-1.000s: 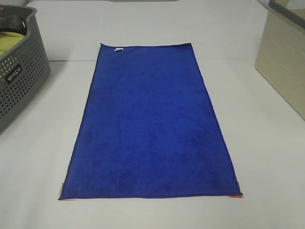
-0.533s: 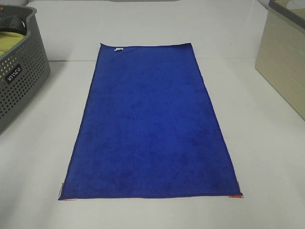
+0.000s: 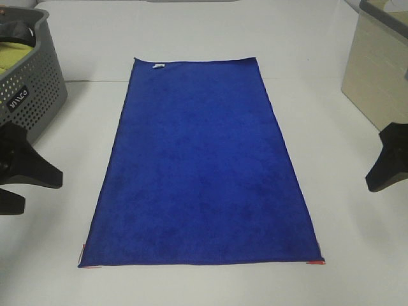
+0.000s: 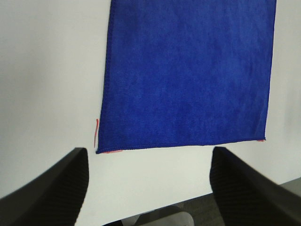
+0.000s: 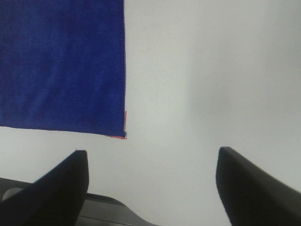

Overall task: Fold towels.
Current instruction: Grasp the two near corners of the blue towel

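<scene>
The royal-blue towel (image 3: 204, 166) lies spread flat on the white table, long side running away from me, with its small white tag (image 3: 157, 65) at the far short edge. My left gripper (image 3: 41, 191) is open and empty, above the table to the left of the towel's near half. In the left wrist view (image 4: 148, 188) its jaws stand wide apart near the towel's (image 4: 188, 70) near edge. My right gripper (image 5: 150, 188) is open and empty, off the towel's (image 5: 61, 61) near right corner. One of its fingers (image 3: 386, 166) shows at the right edge.
A grey perforated basket (image 3: 32, 95) holding a yellow-green cloth (image 3: 13, 57) stands at the far left. A beige box (image 3: 382, 76) stands at the far right. Red tape marks (image 3: 314, 262) sit at the towel's near corners.
Both grippers have come into the high view, left from the left edge and right from the right edge. The towel has not moved.
</scene>
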`<action>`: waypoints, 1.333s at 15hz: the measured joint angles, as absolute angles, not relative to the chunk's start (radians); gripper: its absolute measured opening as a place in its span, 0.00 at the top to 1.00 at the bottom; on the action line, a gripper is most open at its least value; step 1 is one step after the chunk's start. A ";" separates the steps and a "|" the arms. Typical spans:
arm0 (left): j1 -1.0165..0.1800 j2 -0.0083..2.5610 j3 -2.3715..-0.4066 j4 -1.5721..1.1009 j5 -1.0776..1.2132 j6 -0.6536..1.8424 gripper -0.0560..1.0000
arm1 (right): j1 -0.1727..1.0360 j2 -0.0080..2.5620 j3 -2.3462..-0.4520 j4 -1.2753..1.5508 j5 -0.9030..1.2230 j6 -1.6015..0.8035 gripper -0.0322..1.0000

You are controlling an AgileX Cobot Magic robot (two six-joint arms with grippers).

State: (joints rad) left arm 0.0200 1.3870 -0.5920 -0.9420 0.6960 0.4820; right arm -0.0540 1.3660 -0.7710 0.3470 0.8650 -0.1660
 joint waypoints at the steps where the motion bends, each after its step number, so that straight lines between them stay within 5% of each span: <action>1: 0.020 1.465 -0.618 -0.948 0.703 0.500 0.29 | -0.066 1.432 -0.771 0.364 0.854 -0.177 0.26; 10: 0.018 1.831 -0.687 -1.046 0.670 0.670 0.29 | -0.134 1.788 -0.784 0.691 0.819 -0.541 0.28; 20: -0.163 1.865 -0.692 -1.192 0.524 0.728 0.30 | -0.008 1.945 -0.797 0.890 0.790 -0.607 0.30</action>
